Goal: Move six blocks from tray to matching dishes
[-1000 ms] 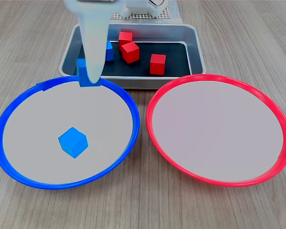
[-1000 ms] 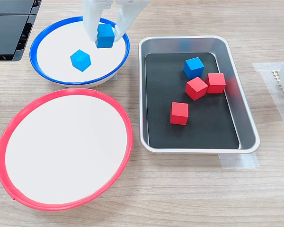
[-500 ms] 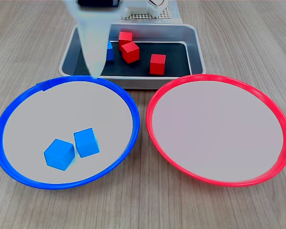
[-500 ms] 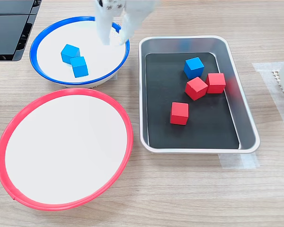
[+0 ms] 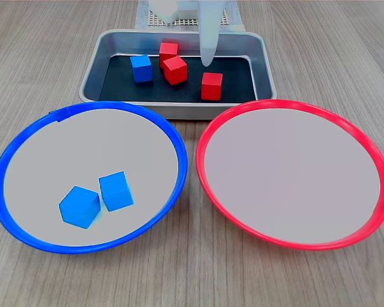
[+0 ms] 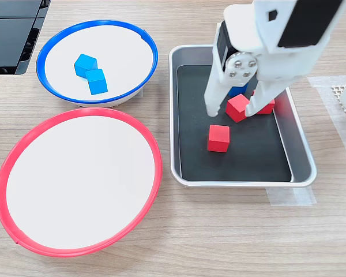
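Arm swung from blue-rimmed dish [image 6: 57,95] to tray [image 6: 300,161]. Fingers [image 6: 211,107] spread, empty, straddling middle red block [image 6: 237,107]; blue block at 12 o'clock. Descend squarely, avoiding neighbours.

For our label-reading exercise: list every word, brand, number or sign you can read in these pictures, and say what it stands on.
None: no readable text in either exterior view.
The blocks, such as the blue block in the tray, both plates and the end effector carry no markings.
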Available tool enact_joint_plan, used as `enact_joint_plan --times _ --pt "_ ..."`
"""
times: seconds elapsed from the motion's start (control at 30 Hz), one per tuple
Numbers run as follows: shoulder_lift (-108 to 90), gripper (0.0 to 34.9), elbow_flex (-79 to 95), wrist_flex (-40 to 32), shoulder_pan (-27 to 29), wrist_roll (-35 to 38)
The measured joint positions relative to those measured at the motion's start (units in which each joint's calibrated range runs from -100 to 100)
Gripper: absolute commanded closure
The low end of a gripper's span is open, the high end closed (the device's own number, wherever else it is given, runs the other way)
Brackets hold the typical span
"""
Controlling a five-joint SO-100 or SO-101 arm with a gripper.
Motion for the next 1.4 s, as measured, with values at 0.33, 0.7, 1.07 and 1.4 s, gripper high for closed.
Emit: enact_joint_plan --times 0.33,0.7,1.07,1.4 --pt "8.3 16.2 2.7 -7.7 -0.7 -2.3" --pt "13.7 34.7 -6.2 -4.1 -3.5 -2.3" --pt "33.1 17.7 -51.7 -2.2 -6.0 -3.1" --pt "35.8 34.6 -45.7 -5.1 -7.4 2.6"
